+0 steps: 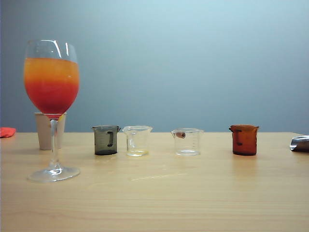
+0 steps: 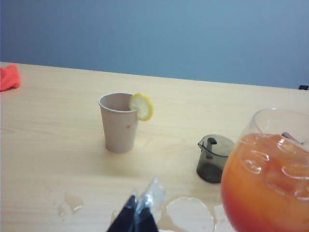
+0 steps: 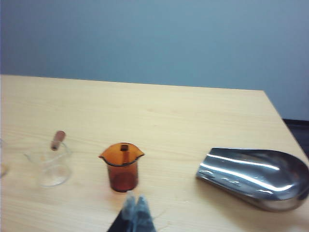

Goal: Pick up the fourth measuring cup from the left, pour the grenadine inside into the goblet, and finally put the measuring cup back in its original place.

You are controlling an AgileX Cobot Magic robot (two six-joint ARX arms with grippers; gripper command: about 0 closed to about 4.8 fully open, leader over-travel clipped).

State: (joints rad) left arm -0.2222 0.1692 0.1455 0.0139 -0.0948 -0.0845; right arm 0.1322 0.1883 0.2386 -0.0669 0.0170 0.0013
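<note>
The fourth measuring cup [image 1: 244,140], amber with a side handle, stands upright on the table at the right end of the cup row. In the right wrist view the amber cup [image 3: 121,166] sits just beyond my right gripper [image 3: 136,200], which is shut, holds nothing and is apart from it. The goblet [image 1: 51,87] stands at the left, its bowl holding an orange layer over deep red grenadine [image 1: 51,99]. My left gripper [image 2: 140,202] is shut and empty, near the goblet [image 2: 268,179]. Neither gripper shows in the exterior view.
A smoky grey cup [image 1: 105,140] and two clear cups [image 1: 137,140] [image 1: 187,141] stand between goblet and amber cup. A beige cup [image 2: 119,122] with a lemon slice is behind the goblet. A metal scoop [image 3: 256,176] lies at the right, a red cloth [image 2: 8,77] far left. Wet patches [image 2: 188,212] lie by the left gripper.
</note>
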